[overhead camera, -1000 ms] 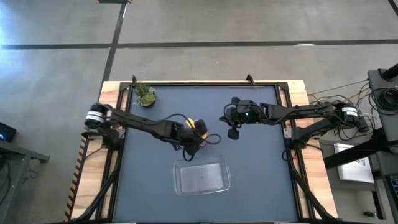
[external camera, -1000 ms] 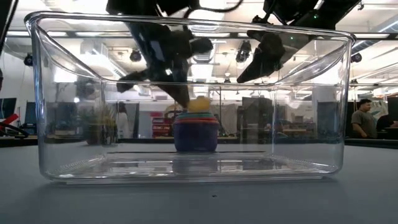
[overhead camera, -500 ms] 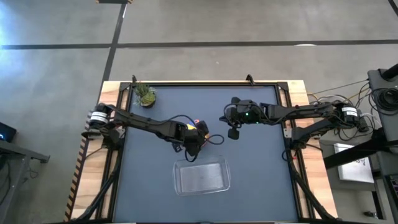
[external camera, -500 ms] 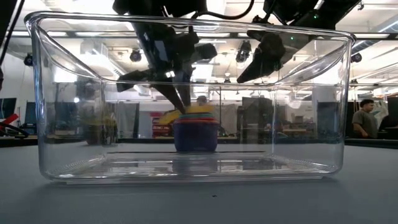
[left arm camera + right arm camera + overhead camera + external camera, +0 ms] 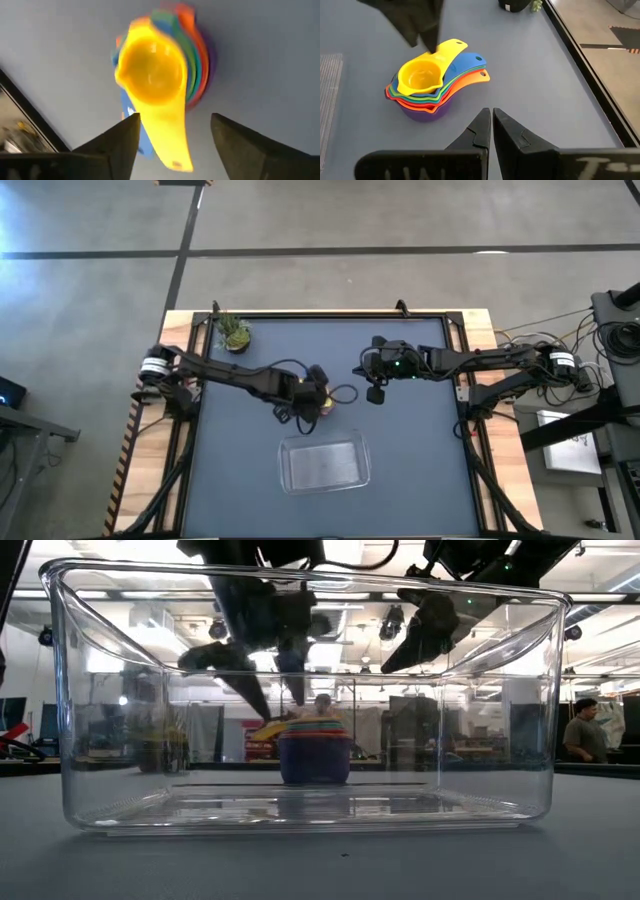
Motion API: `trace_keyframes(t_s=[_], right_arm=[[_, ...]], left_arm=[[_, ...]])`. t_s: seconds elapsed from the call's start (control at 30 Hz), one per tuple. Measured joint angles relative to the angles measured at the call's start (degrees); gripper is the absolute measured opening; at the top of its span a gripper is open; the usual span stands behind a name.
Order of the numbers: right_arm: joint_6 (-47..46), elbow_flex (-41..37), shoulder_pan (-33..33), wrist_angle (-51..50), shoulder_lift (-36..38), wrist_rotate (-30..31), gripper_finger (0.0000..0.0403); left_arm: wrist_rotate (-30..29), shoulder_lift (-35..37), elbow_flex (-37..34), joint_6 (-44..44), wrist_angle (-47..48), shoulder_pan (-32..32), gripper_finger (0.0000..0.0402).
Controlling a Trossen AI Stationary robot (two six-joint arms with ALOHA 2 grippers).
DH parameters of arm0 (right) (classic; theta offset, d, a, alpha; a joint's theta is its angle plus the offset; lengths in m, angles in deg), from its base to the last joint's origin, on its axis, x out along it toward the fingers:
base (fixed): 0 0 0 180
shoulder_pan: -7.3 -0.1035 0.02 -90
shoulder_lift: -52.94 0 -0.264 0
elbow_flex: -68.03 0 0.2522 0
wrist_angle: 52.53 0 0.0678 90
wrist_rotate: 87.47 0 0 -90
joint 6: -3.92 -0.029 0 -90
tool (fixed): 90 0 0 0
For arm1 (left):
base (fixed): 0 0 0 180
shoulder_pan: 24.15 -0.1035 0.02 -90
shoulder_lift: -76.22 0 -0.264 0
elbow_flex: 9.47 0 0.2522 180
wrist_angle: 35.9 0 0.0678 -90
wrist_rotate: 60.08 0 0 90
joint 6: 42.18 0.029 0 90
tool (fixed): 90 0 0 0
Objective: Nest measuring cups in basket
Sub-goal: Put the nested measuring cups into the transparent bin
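High view: at left, the left gripper [image 5: 312,392] hangs directly over the stack of measuring cups [image 5: 322,406] on the dark table [image 5: 420,470], its jaws spread apart and holding nothing. The left wrist view shows the yellow cup [image 5: 152,80] seated on top of the nest, its long handle lying between the open fingers [image 5: 112,140] without visibly touching them. The nest stands just beyond the far wall of the clear basket [image 5: 323,463], which is empty. At right, the right gripper [image 5: 376,393] waits above the table with jaws closed on nothing.

Risks, as judged from here: a finger catching the yellow handle during withdrawal could lift or tip the top cup. The handles fan out unevenly, so one grasp of the whole stack may shed loose cups. The basket wall could snag the nest during transfer.
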Motion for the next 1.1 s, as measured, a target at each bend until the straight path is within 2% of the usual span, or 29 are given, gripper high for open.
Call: trace_keyframes(t_s=[0.1, 0.27, 0.6, 1.1], right_arm=[[0.0, 0.0, 0.0, 0.0, 0.0, 0.0, 0.0009], [-0.1, 0.0, 0.0, 0.0, 0.0, 0.0, 0.0009], [1.2, 0.0, 0.0, 0.0, 0.2, -0.1, 0.0009], [1.4, 0.0, -0.1, -0.5, 4.7, -0.2, 0.0009]], left_arm=[[0.0, 0.0, -0.1, -1.7, 0.9, -2.1, 0.0245], [0.6, -0.4, -0.5, 1.6, -0.6, -4.8, 0.026], [4.2, -1.5, -0.5, 7.9, -2.7, -7.9, 0.0273], [8.4, -4.9, -0.4, 17.4, -8.2, -11.7, 0.0275]])
